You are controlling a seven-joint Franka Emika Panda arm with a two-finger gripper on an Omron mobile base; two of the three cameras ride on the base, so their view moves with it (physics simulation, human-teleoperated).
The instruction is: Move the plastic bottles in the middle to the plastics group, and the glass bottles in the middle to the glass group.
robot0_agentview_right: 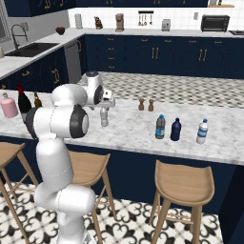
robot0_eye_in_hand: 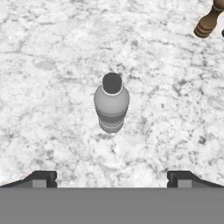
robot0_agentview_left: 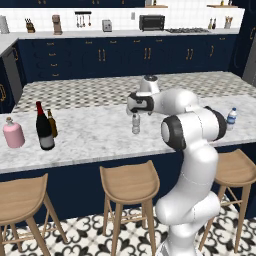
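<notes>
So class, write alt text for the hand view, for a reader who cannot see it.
A small clear bottle stands upright on a grey-white marble counter, seen from above, ahead of the open tool's two dark fingertips. A brown wooden grinder sits at the top right.

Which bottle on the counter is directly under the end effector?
The small clear bottle standing alone mid-counter, below the open end effector; the wine bottle and the other bottles stand off to either side.

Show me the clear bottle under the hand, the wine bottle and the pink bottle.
clear bottle (robot0_eye_in_hand: 111,105): hand view, on its shoulder below the cap.
wine bottle (robot0_agentview_left: 45,132): left base view, on its dark body.
pink bottle (robot0_agentview_left: 14,135): left base view, on its round body.
</notes>
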